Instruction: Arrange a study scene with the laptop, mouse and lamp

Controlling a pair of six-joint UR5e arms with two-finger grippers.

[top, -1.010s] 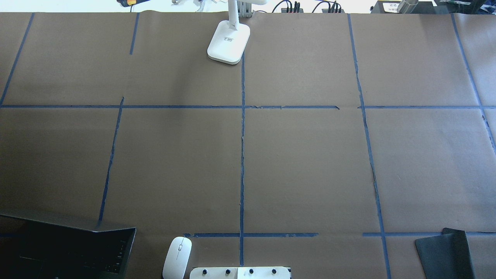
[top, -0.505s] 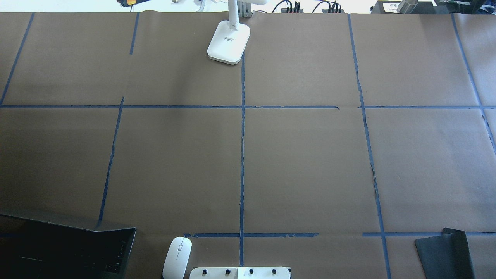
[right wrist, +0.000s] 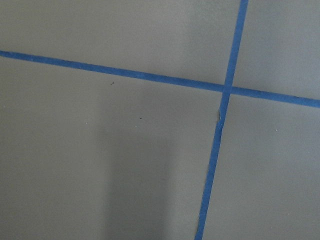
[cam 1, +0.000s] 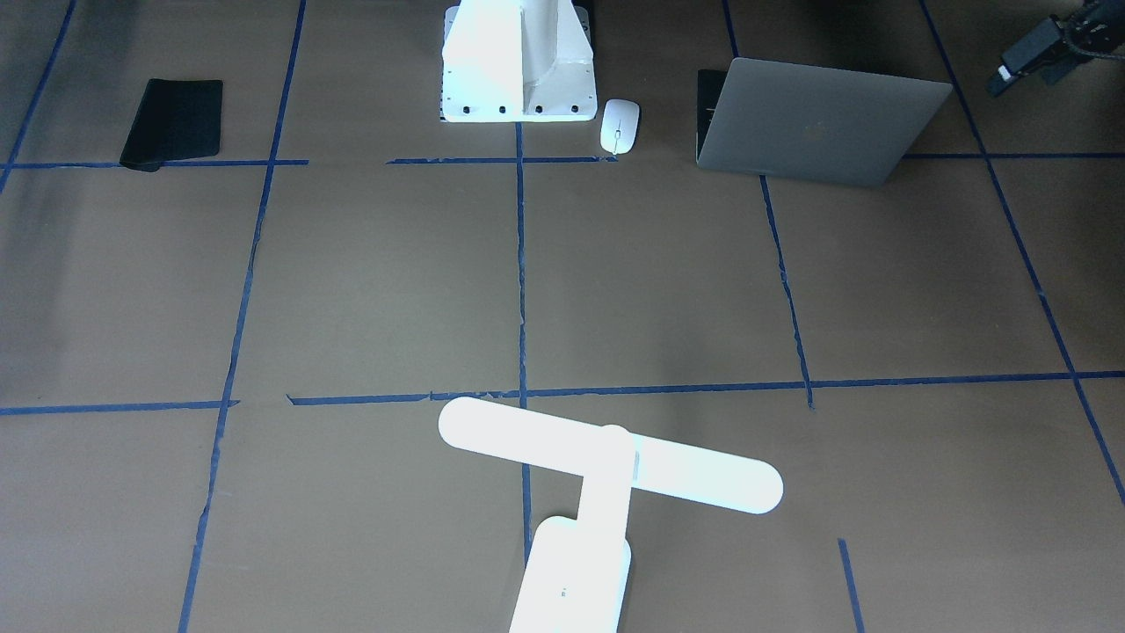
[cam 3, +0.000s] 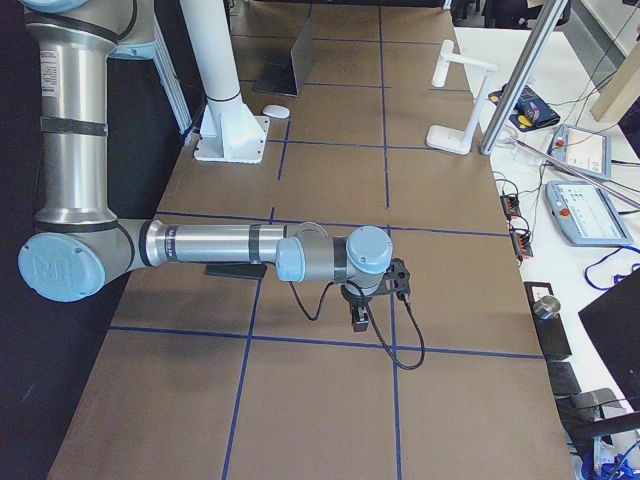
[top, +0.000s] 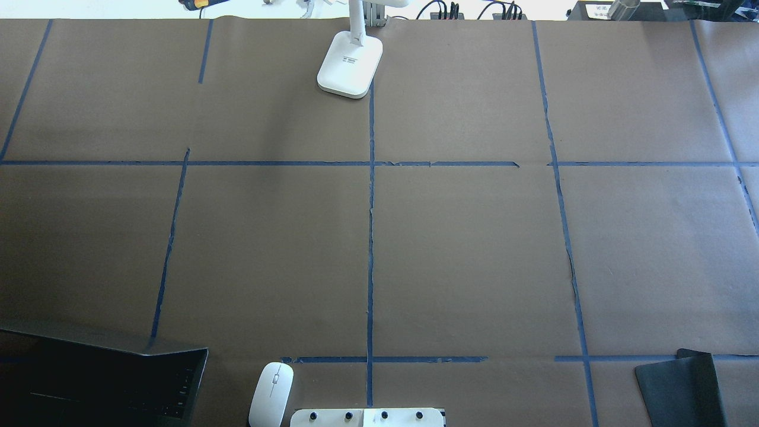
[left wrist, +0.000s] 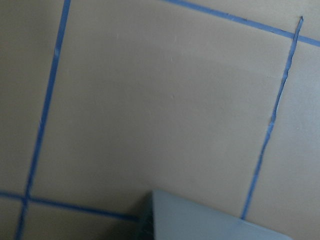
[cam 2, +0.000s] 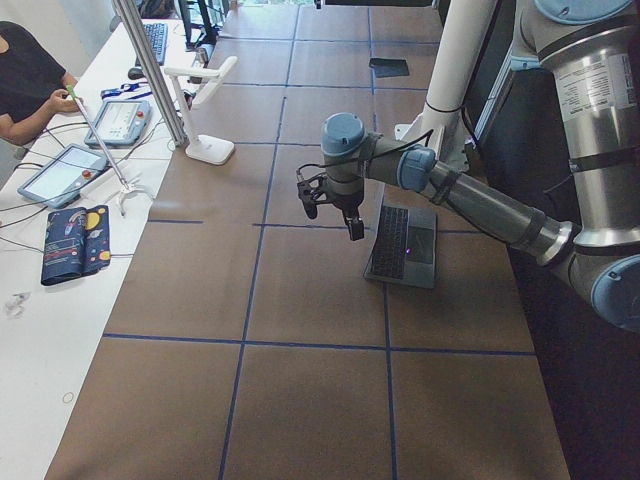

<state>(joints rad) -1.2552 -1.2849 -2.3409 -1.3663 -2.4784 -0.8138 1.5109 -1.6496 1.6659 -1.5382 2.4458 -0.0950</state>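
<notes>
My left gripper [cam 2: 350,222] hangs above the table [top: 474,249] just beyond the open laptop [top: 118,379]. My right gripper [cam 3: 360,318] hangs out past the black mouse pad [top: 682,391], and both pairs of jaws are apart. The mouse [top: 271,393] lies between the laptop and my pedestal [cam 1: 517,61], just beside the pedestal, and the lamp [top: 350,64] stands at the far edge by the centre tape line.

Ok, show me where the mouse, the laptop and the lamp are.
mouse [top: 271,394], overhead exterior view, middle of its white top.
laptop [cam 1: 817,119], exterior front-facing view, centre of the grey lid.
lamp [top: 350,64], overhead exterior view, middle of its base.
</notes>
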